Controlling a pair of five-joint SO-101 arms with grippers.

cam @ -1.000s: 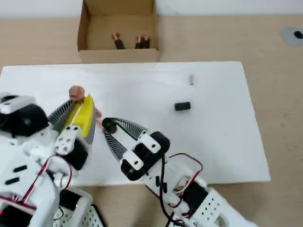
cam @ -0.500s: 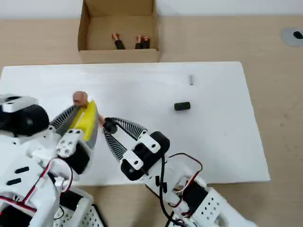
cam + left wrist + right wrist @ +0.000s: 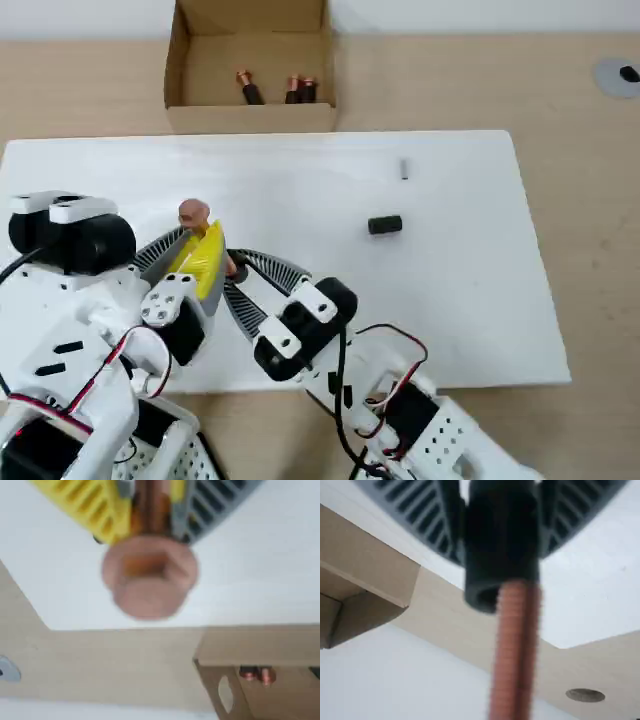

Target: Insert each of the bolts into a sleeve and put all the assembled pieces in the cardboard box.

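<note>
Bolt (image 3: 193,212): pinched by its shank in the left gripper (image 3: 197,232), well short of the cardboard box (image 3: 250,118). Threaded end sits in the mouth of the black sleeve (image 3: 502,545), which is clamped in the right gripper (image 3: 233,270). Spare sleeve (image 3: 385,225) lies apart, below the box's right corner.

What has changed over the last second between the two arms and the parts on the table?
The left gripper, shut on the copper-coloured bolt, moved right toward the right gripper, bringing the bolt's threaded end to the black cylindrical sleeve held there. The right gripper, the loose black sleeve on the white board and the cardboard box stayed put.
</note>
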